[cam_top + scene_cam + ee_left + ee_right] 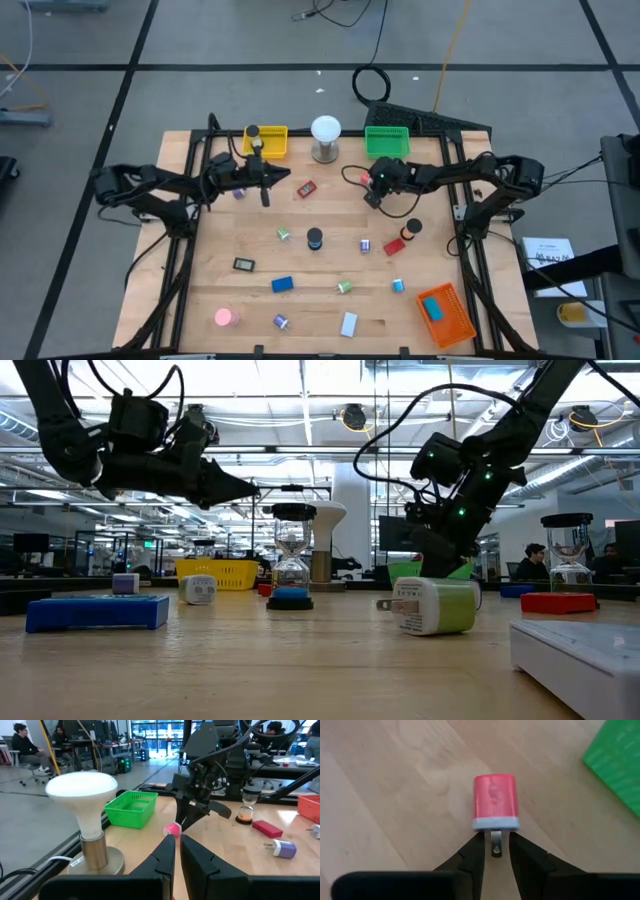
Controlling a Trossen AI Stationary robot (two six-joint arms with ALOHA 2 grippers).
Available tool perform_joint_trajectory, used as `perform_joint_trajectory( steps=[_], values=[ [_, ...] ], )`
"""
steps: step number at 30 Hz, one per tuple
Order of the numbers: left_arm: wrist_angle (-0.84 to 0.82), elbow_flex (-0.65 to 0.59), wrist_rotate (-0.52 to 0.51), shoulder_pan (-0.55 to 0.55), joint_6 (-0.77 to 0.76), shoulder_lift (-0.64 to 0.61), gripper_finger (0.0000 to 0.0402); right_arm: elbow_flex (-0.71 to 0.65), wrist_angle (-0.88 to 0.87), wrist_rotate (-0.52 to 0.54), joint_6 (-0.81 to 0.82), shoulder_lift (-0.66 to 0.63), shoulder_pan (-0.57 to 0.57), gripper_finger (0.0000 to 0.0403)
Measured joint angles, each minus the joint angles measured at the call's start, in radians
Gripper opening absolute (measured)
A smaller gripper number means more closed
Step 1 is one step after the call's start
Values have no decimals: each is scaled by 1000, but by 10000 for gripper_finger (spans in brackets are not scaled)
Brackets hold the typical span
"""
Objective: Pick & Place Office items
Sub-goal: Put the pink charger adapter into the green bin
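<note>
Left end effector (265, 192) hangs over the bench (230, 235) near the yellow tray (272, 141), fingers (167, 852) pressed nearly together, and we see nothing between them. Next over, the white ball on its metal stand (325, 137), then the green tray (387, 141). Right end effector (372, 196) sits low just in front of the green tray; in the right wrist view its fingers (472, 855) are closing around the metal prong of a small red plug block (495, 802) lying on the wood, so we call it not yet gripped. The rest of the office items are scattered across the bench: a red block (306, 188), a black cap (315, 238), a blue block (282, 285), a pink disc (223, 318). Orange tray (445, 313) sits at the near right corner.
</note>
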Motion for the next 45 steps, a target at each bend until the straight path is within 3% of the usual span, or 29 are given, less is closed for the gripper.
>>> perform_joint_trajectory(
  steps=[10, 17, 21, 26, 34, 39, 45],
  values=[
    [-2, 0, 1, 0, 5, 1, 30, 0, 7, 23, -13, 0, 0, 16],
    [30, 0, 3, 7, 30, 1, 30, 18, -25, 12, 21, -14, 2, 14],
    [41, 0, 3, 27, 26, 1, 30, 122, -209, -33, 46, -30, 14, 13],
    [-5, 0, 26, 26, 14, 1, 30, 360, -633, -141, 92, -13, 24, 13],
    [-21, 0, 29, -1, 11, 1, 30, 661, -1198, -299, 165, 201, 31, 14],
    [-21, 0, 30, -14, 11, 1, 30, 716, -1372, -344, 131, 345, 35, 14],
    [-26, 0, 30, -17, 12, 1, 30, 718, -1392, -371, 99, 399, 35, 15]
  ],
)
